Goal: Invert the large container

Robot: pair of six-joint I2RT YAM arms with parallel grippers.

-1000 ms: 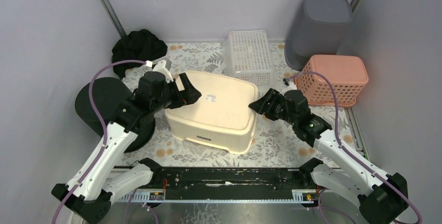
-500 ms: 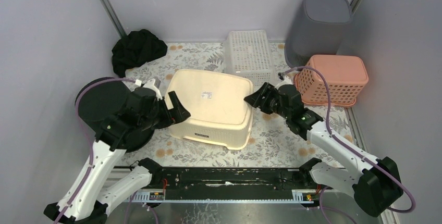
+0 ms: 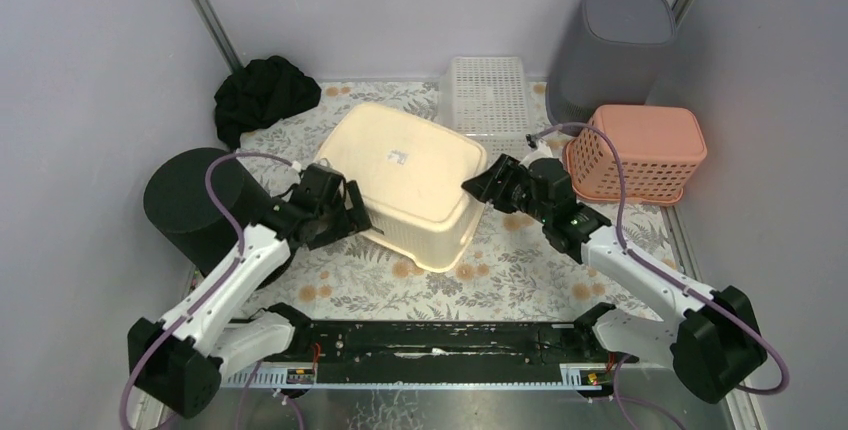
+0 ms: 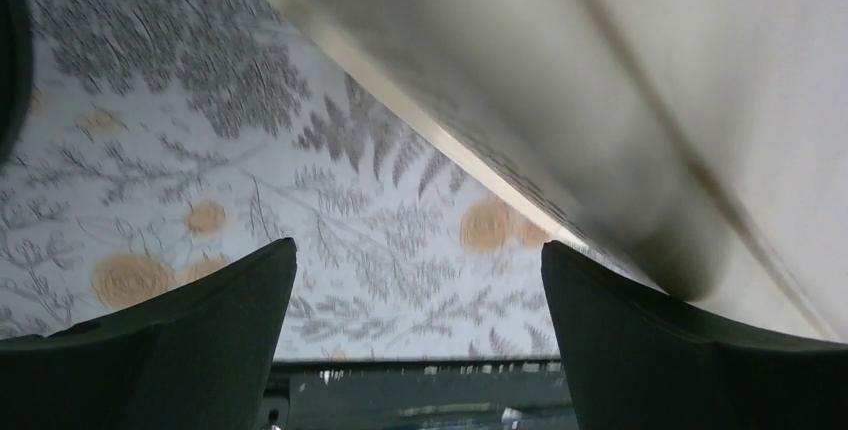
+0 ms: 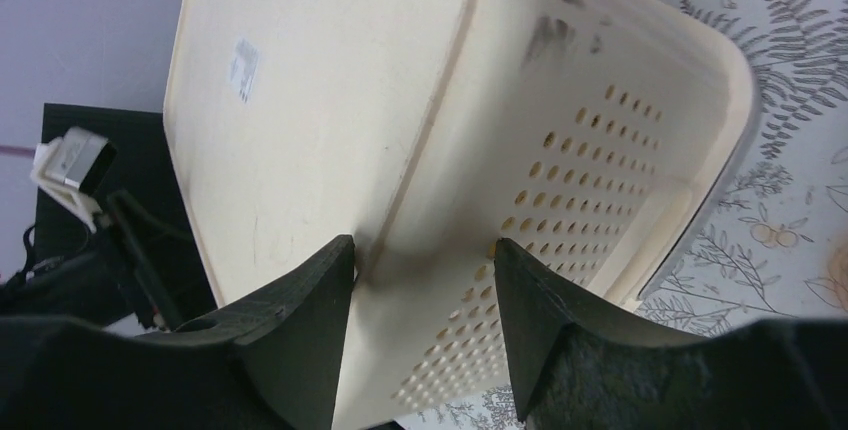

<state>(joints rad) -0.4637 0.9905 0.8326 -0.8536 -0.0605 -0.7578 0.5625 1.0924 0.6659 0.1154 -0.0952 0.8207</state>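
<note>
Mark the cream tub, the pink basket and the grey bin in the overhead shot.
cream tub (image 3: pixel 415 175): top view, on its flat base, which faces up.
pink basket (image 3: pixel 648 138): top view, on its flat upper face.
grey bin (image 3: pixel 626 22): top view, on its flat upper face.

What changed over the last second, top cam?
Cream container slid back and turned, now tilted, left rim off the cloth, hiding the front of the white basket. Left arm dropped low, jaws open beside that rim. Right arm followed, jaws at the container's right corner. Pink basket, grey bin, black cylinder stayed put.
</note>
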